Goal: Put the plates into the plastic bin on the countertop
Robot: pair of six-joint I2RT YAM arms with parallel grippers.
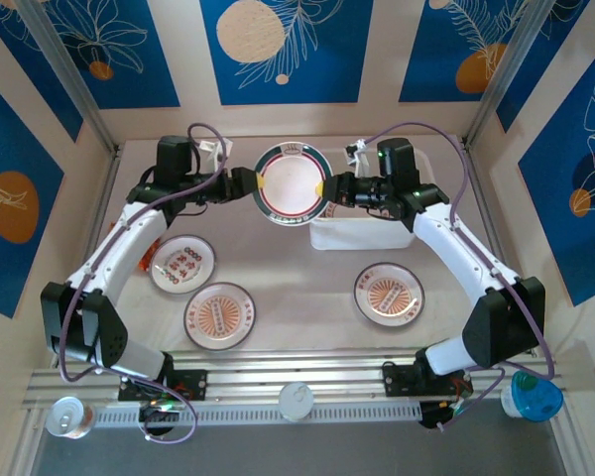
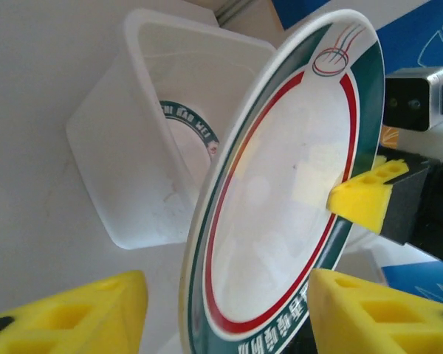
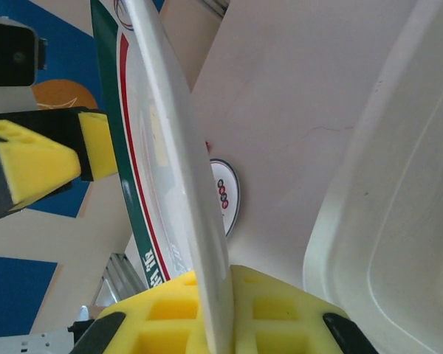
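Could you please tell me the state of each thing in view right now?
Green-rimmed plate: held aloft, roughly level.
Right gripper: shut on its rim.
Left gripper: open, astride the opposite rim.
Plastic bin: upright, holding a green-lettered plate.
Three other plates: lying flat, face up.

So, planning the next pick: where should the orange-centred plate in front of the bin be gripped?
Probably its rim, from above on its right side: the orange-centred plate lies flat on the countertop, so only the edge offers a pinch.
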